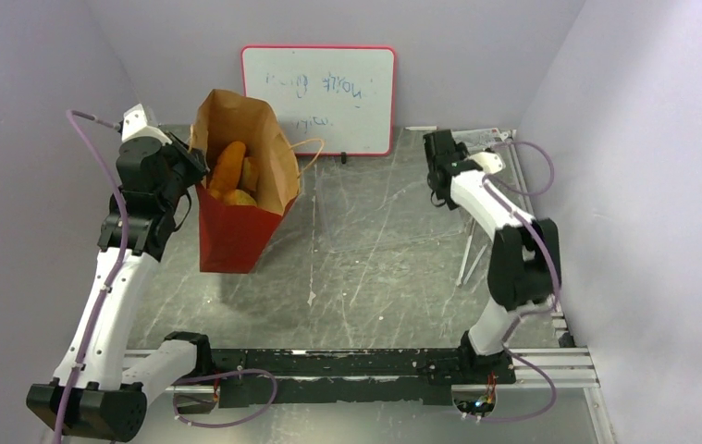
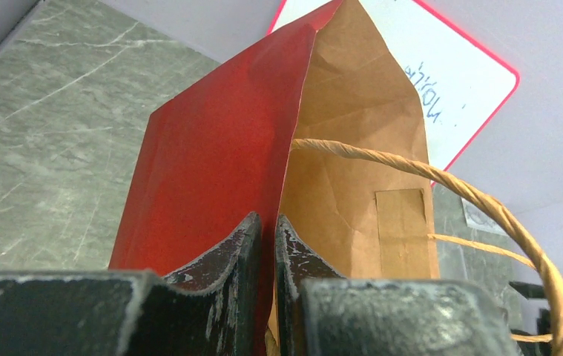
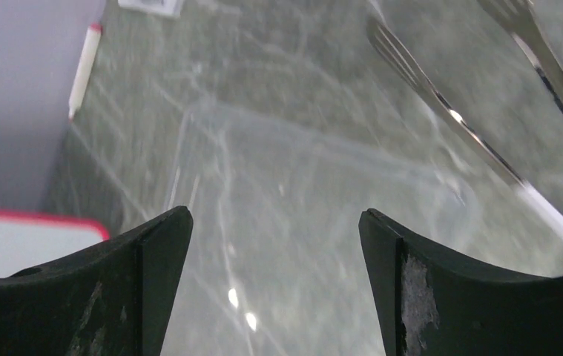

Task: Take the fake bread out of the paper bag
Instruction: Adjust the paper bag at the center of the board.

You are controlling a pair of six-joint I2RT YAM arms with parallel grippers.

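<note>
Red paper outside, brown kraft within: the paper bag (image 1: 234, 236) stands upright on the left part of the table (image 1: 375, 277). Its mouth is open towards the overhead camera, and one thin loop handle (image 1: 308, 148) hangs off its right side.

Contents: the fake bread (image 1: 229, 169) lies inside the bag, below the rim. A long orange loaf is plain to see, with paler tan pieces beside and under it. An exact count cannot be made from above. No piece lies on the table.

Left claw (image 2: 267, 230): clenched on the bag's left wall at the rim, one finger on the red outer face, the other on the kraft inner face, the paper pinched between them. It appears to steady the bag and keep the mouth open.

Right claw (image 3: 274, 222): released, jaws wide apart, nothing between them. It hangs over the far right of the table, well apart from the bag, with two metal forks (image 3: 441, 104) lying near it.

Progress: judged early. The bag is secured and open, but removal has not begun, as all visible bread sits in the bag. Outstanding: bring the right claw across to the mouth, reach in, grip each piece in turn and set it on the table. Risk noted: the bag looks light and may tip or crumple if the left grip slips
</note>
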